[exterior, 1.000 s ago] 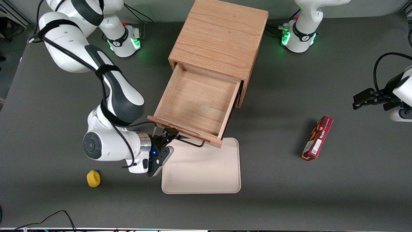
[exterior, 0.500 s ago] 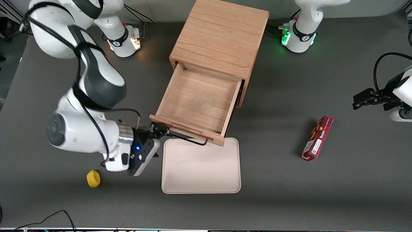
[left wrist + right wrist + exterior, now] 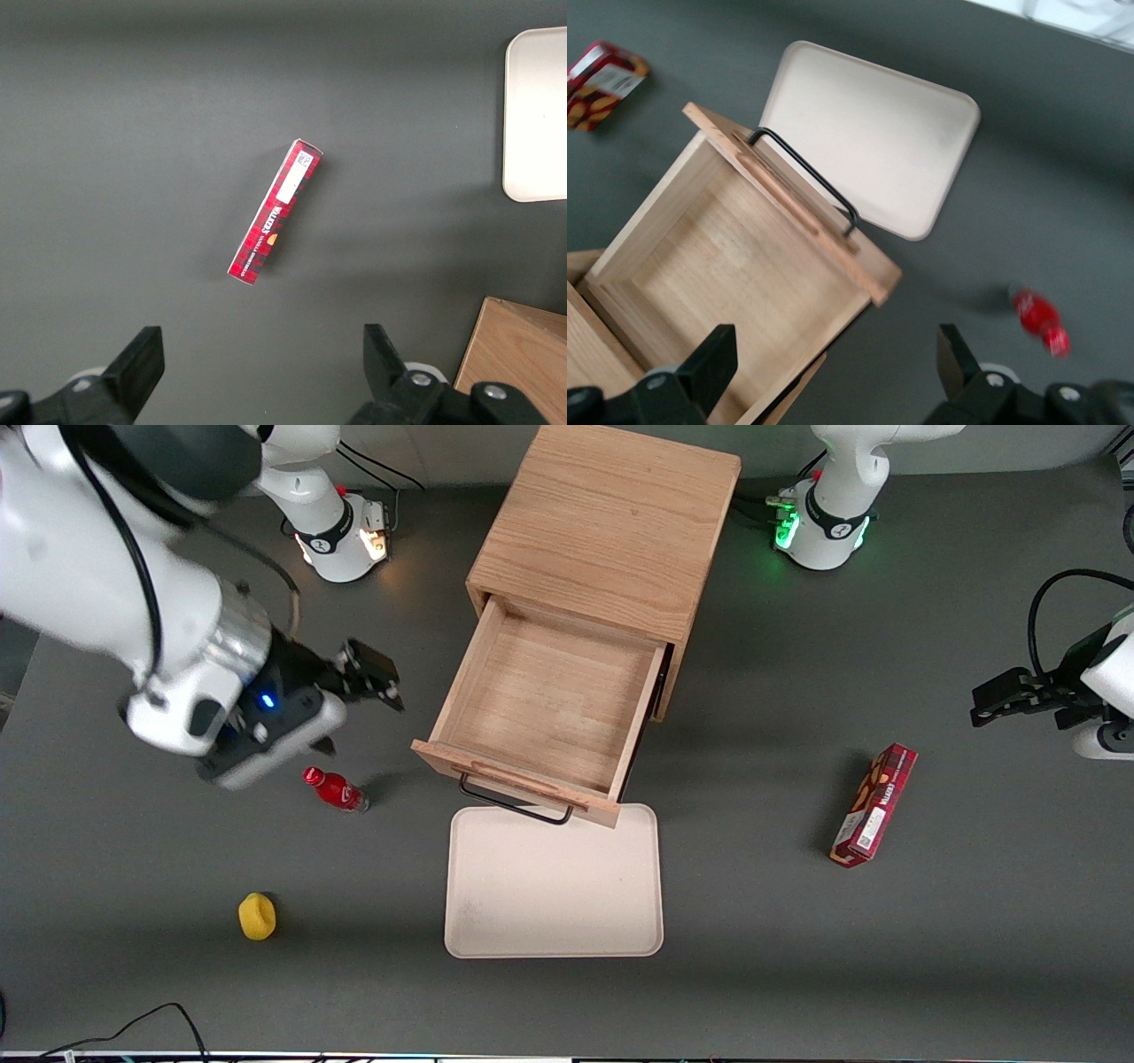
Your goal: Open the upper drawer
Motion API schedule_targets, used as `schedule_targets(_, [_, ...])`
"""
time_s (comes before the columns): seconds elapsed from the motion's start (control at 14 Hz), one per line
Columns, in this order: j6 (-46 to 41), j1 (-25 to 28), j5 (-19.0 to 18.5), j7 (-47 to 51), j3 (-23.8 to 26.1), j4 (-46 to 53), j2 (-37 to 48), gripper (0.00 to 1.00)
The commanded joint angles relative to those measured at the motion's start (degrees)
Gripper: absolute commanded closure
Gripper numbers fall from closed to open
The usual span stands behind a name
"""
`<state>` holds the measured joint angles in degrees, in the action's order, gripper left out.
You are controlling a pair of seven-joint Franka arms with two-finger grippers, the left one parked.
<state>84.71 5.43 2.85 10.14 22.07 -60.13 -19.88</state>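
The gripper (image 3: 368, 676) hangs above the worktop (image 3: 753, 886), toward the working arm's end of it, and its fingers (image 3: 376, 662) stand apart with nothing between them. In the right wrist view the two fingers (image 3: 713, 359) frame the scene with a wide gap, and no object touches either one.

Below the fingers and nearer the front camera, a small red bottle (image 3: 337, 789) lies on its side on the worktop, a long way down from them; the same bottle (image 3: 1039, 320) shows in the right wrist view. Nearer the camera again, well apart from the fingers, sits a yellow lump (image 3: 257, 916).

Toward the parked arm from the fingers stands the wooden cabinet (image 3: 611, 527), and its upper drawer (image 3: 554, 700) is pulled well out, its wooden tray open to view from above with nothing in it. The drawer's front board faces the camera, and the black wire handle (image 3: 514, 806) on it is free of the fingers, which are high above the drawer and well clear of it. The handle (image 3: 806, 173) overhangs the edge of a cream tray (image 3: 554, 903) that lies flat on the worktop just in front of the drawer.

Well apart from the fingers, toward the parked arm's end, a red box (image 3: 874, 804) lies on the worktop; the left wrist view shows the same box (image 3: 276, 211).
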Motion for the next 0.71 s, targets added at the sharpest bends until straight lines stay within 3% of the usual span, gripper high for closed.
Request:
schedule_targets(0.0, [-10.02, -0.25, -1.18, 6.56, -5.7, -7.02, 11.94, 0.0])
schedule_targets(0.14, [-18.85, -0.33, -1.35, 5.94, -9.31, -8.51, 16.77, 0.0])
schedule_targets(0.21, [-19.32, -0.33, -1.53, 7.08, -11.07, -13.3, 20.37, 0.0])
schedule_targets(0.5, [-5.21, -0.25, -1.53, 7.62, -19.78, -41.85, 38.47, 0.0])
schedule_targets(0.64, [-1.14, -0.33, -1.53, 7.44, -22.14, -47.44, 42.02, 0.0])
